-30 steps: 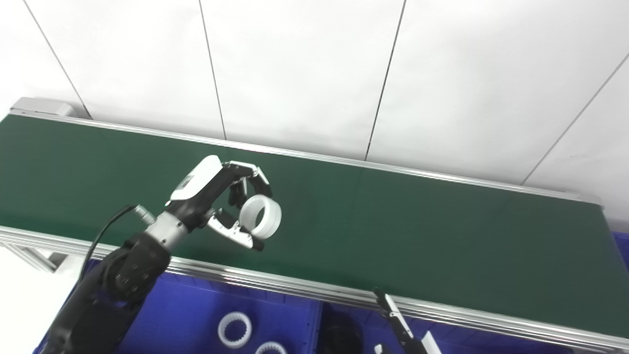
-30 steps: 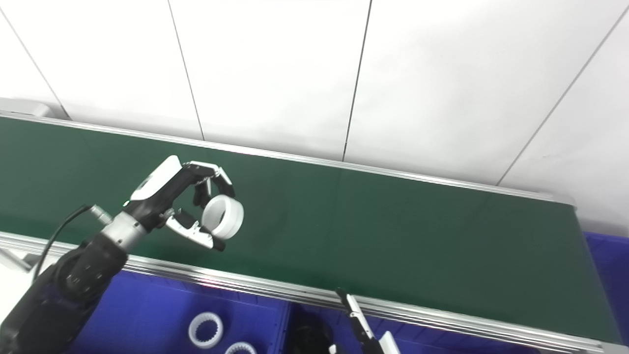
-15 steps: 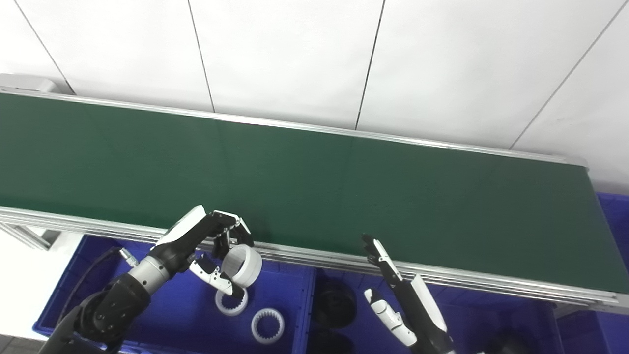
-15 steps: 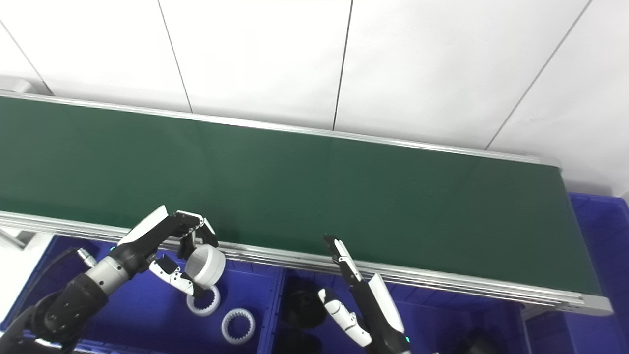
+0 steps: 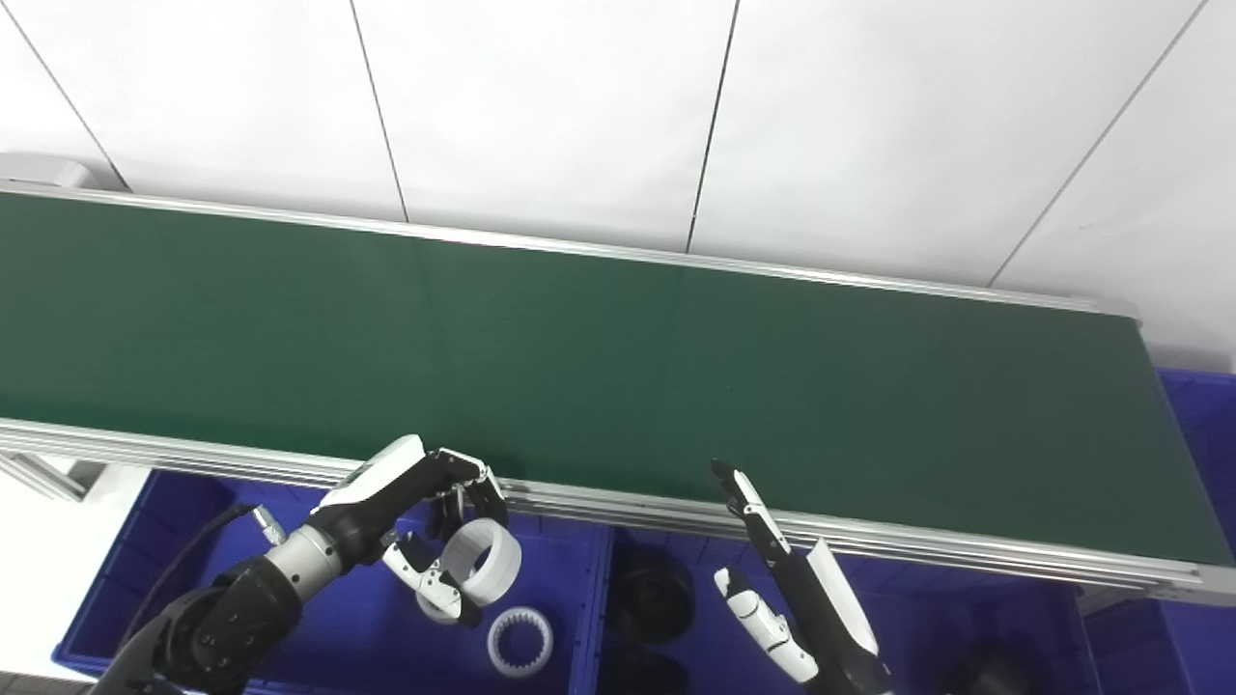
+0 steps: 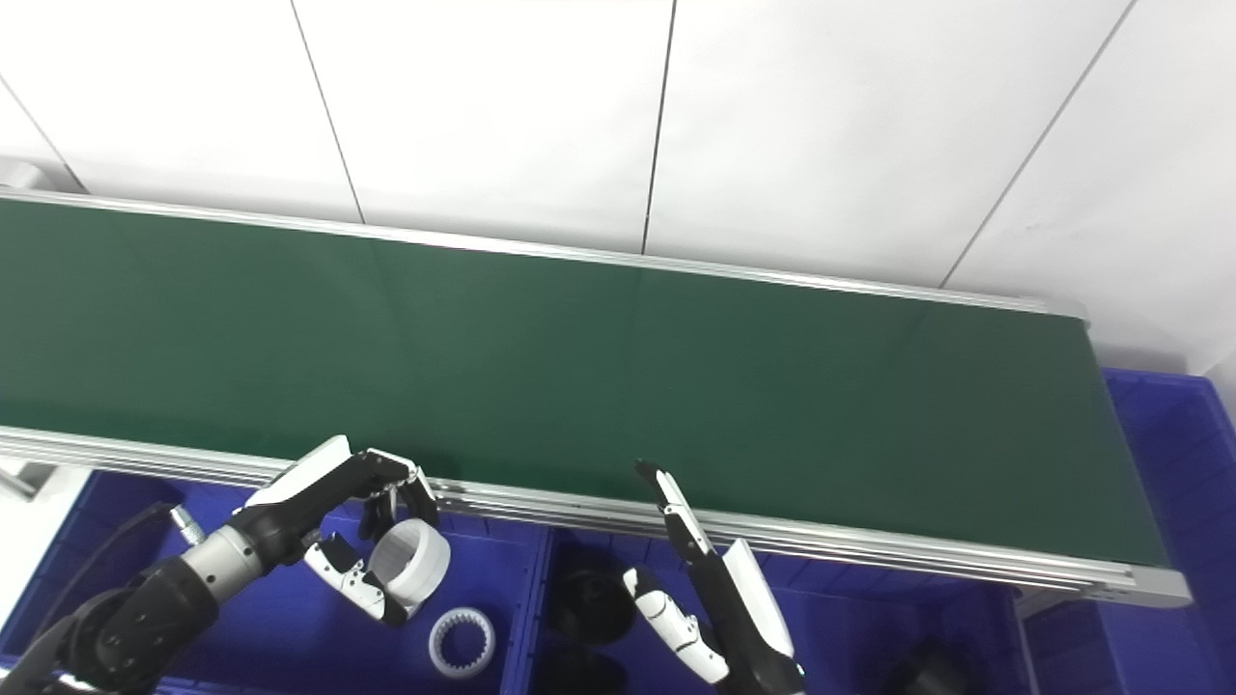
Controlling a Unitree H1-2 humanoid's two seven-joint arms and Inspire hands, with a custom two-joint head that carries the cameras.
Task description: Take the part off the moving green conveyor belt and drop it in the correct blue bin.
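The left hand, still shut around the white ring, has come off the green belt and now hangs low over the left blue bin, ready to drop it; the right hand waits open

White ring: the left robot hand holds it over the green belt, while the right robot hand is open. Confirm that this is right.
One thing is wrong. The left robot hand holds the white ring over the left blue bin, not over the green belt; it is past the belt's near rail. The left eye view shows this. The right robot hand is open, as stated.
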